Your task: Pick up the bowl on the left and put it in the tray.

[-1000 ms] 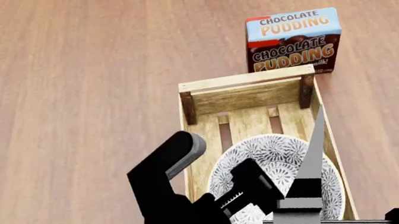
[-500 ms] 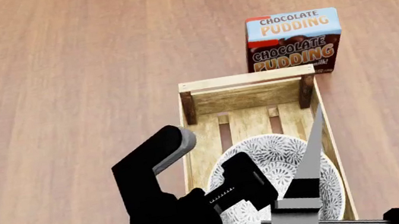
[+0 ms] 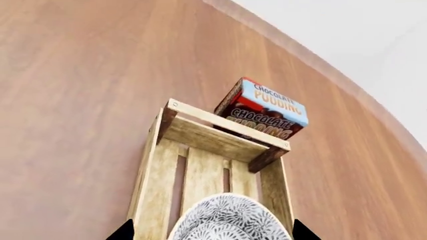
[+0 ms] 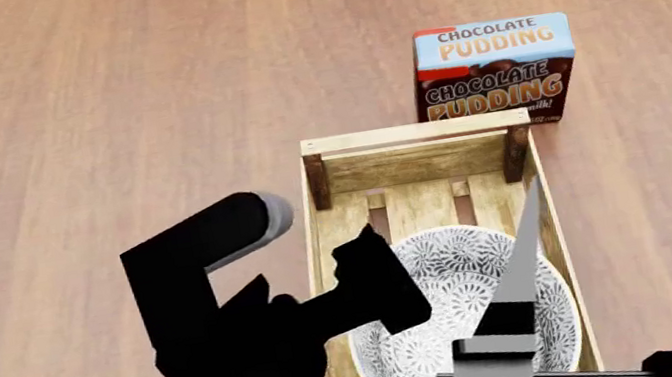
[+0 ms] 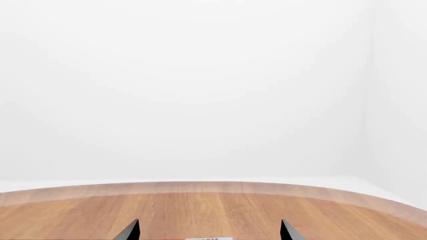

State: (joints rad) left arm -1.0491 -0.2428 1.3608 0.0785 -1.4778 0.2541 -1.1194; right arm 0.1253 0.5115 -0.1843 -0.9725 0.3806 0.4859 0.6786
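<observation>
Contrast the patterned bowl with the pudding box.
The round white ceramic bowl with grey-blue floral pattern lies inside the light-wood slatted tray; the rectangular blue-and-brown chocolate pudding box stands upright on the table beyond the tray's far end. The bowl is open; the box is closed. Neither is gripped.

- The black, blocky left arm [image 4: 218, 339] rises from the lower left of the head view, its grey-tipped cylindrical link angled up and to the right.
- The black left gripper [image 3: 208, 231] shows in its wrist view only as two dark fingertips [image 3: 122, 231] at the frame's edge, set wide apart, holding nothing.
- The right arm [image 4: 519, 321], a grey block topped by a thin tapering spike, sits low in the head view.
- The right gripper [image 5: 209, 231] also shows as two dark tips, spread apart and empty.
</observation>
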